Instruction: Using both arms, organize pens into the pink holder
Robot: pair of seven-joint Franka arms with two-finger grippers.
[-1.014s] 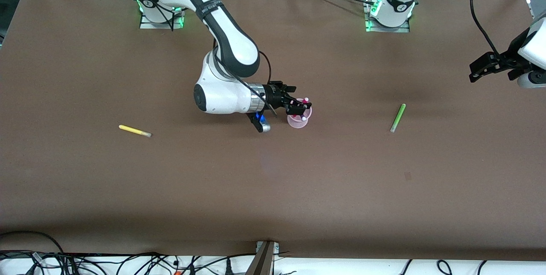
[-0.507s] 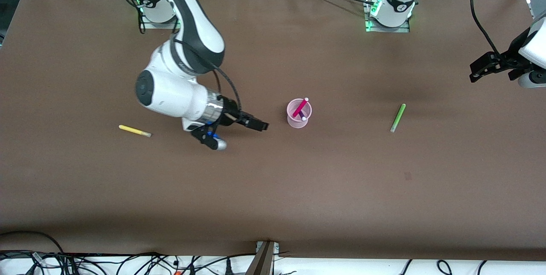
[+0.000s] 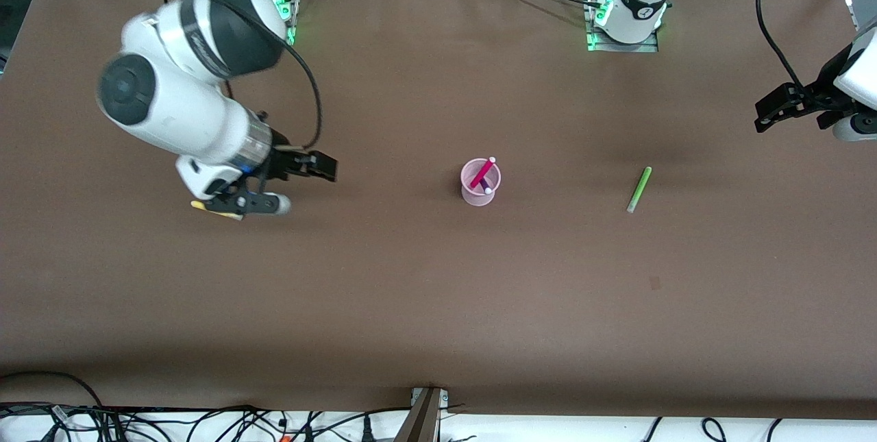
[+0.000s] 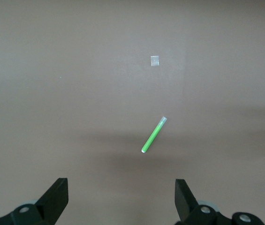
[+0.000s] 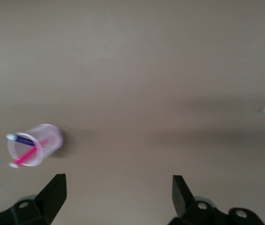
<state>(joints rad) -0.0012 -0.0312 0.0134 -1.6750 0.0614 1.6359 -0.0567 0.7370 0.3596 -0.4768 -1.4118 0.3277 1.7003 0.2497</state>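
Brown table (image 3: 438,305) carried everything, cables along its near edge; pink holder (image 3: 480,185) stood upright mid-table with the magenta pen (image 3: 483,172) and purple pen (image 3: 485,186) leaning inside, also seen in the right wrist view (image 5: 34,145); green pen (image 3: 638,190) lay flat toward the left arm's end of the table, well apart from the holder; yellow pen (image 3: 205,207) lay toward the right arm's end, mostly hidden under the right wrist hardware; right gripper (image 3: 322,166) hung over bare table between the yellow pen and the holder, fingers spread wide, nothing held (image 5: 118,190); left gripper (image 3: 771,113) waited at the table's end near the left arm, fingers spread and empty (image 4: 121,192), green pen in its sight (image 4: 153,135). Risks, as I judged them: a thin round pen could roll or skid if a fingertip clipped it on descent; a tilted pinch could let it swing and miss the rim; the light holder could tip if a pen or finger knocked its rim, spilling the two already in.
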